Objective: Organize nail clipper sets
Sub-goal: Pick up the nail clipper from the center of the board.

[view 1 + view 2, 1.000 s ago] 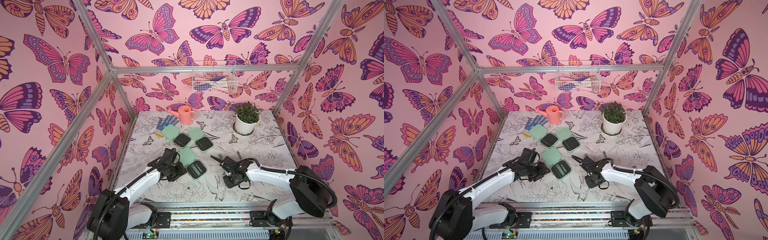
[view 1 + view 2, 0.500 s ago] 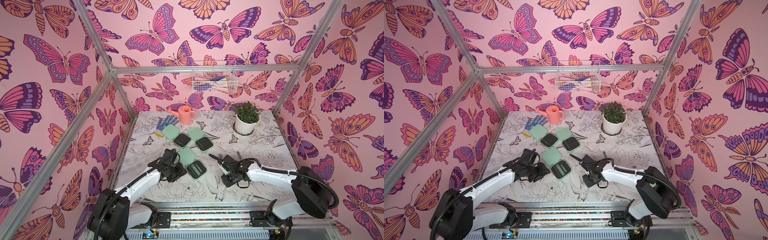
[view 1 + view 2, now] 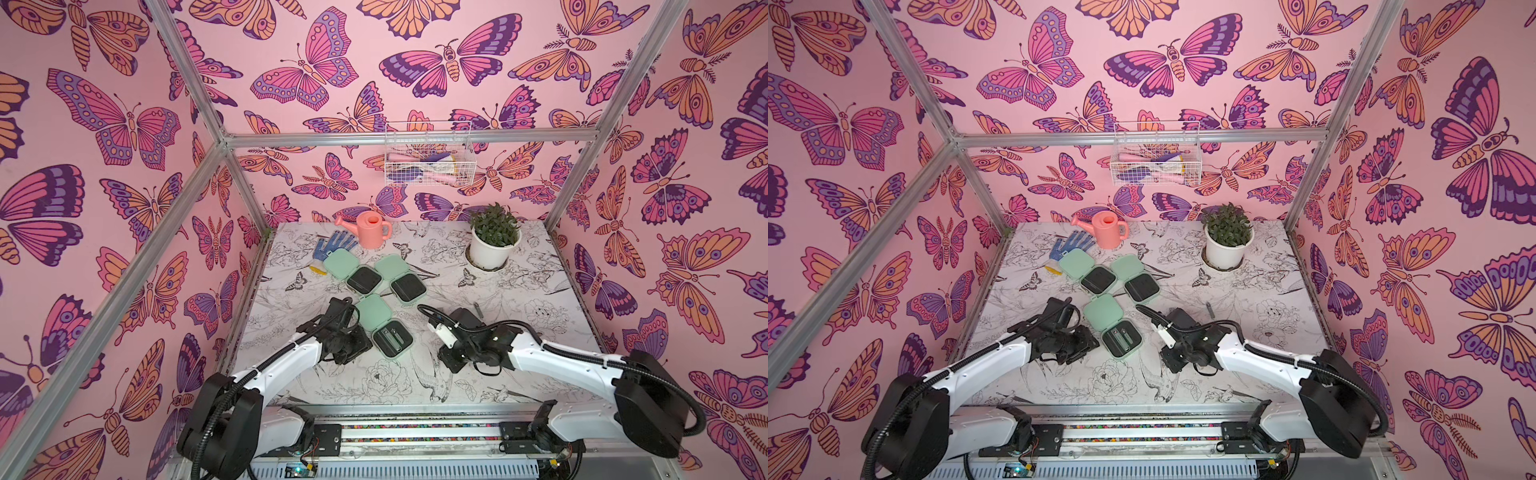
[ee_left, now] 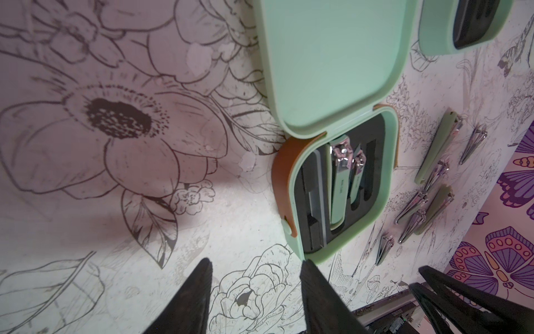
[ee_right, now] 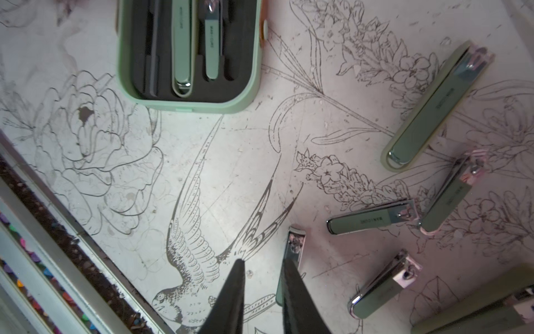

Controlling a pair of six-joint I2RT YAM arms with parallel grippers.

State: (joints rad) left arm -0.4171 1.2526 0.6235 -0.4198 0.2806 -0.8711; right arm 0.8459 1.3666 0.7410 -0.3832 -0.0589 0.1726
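Observation:
Three mint-green cases lie open on the table. The nearest case (image 3: 391, 341) holds two clippers and a file in its black tray (image 4: 344, 188). The two far cases (image 3: 353, 270) (image 3: 400, 279) show dark insides. Several loose clippers (image 5: 372, 221) lie on the table by my right gripper, and one more (image 3: 478, 309) lies apart to the right. My left gripper (image 4: 255, 269) is open over bare table at the near case's corner. My right gripper (image 5: 264, 263) is open a little, with only table between the fingers. One clipper (image 5: 295, 243) lies just outside one finger.
A blue dotted glove (image 3: 332, 245) and a pink watering can (image 3: 370, 228) sit at the back left. A potted plant (image 3: 494, 239) stands at the back right. A wire basket (image 3: 428, 160) hangs on the back wall. The metal rail (image 5: 43, 208) runs along the table's front edge.
The right gripper's fingers have parted a little. The left arm and the cases have not moved.

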